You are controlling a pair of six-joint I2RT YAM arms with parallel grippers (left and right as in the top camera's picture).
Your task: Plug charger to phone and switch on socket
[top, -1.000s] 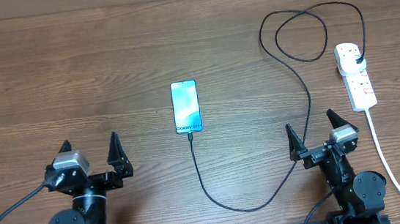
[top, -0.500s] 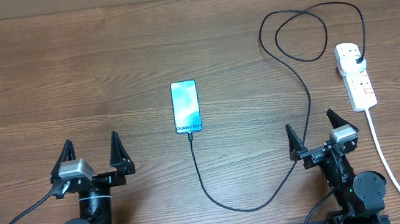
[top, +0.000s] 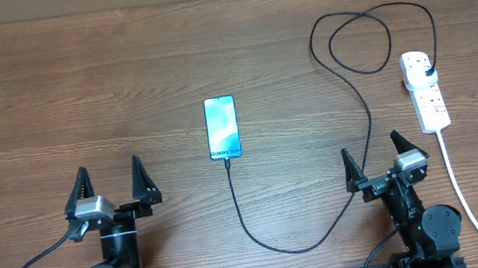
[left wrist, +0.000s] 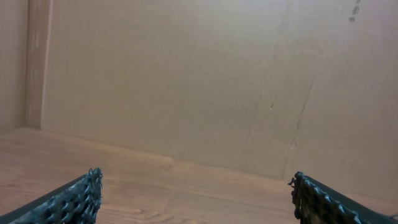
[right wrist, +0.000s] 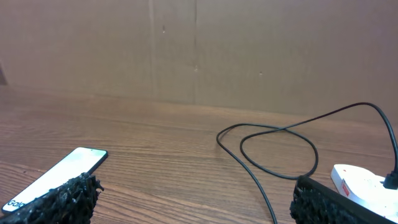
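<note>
One charger loop, perhaps flat, beside socket

Matt wood-grain table; glossy phone screen; white plastic socket.

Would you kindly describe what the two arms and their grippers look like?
Both arms are black, with round joint housings. The left gripper and right gripper each have two pointed, triangular black fingers with rough, knobbly inner surfaces. A small silver-grey block sits beside each. A thin black cable loops from each arm's base. No markings are legible.
</note>
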